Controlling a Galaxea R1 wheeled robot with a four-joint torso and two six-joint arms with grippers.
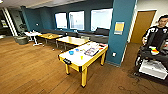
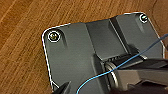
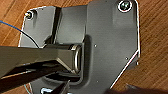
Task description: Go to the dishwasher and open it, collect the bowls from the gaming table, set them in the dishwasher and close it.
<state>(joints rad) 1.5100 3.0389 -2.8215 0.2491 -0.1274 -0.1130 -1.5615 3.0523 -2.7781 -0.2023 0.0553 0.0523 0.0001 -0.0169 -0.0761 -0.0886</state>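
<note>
Driving stage, bowls not yet collected. Small round bright blue bowl [image 1: 71,52] resting on long white yellow-edged tabletop [image 1: 75,59] among colourful board games [image 1: 91,51], well apart from the fingers. Cannot tell finger state. Loading and closing remain.

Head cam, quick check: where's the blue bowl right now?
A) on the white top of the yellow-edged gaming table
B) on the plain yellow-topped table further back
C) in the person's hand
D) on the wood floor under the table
A: the blue bowl sits on the white top of the gaming table, toward its near end, beside the board games.
</note>
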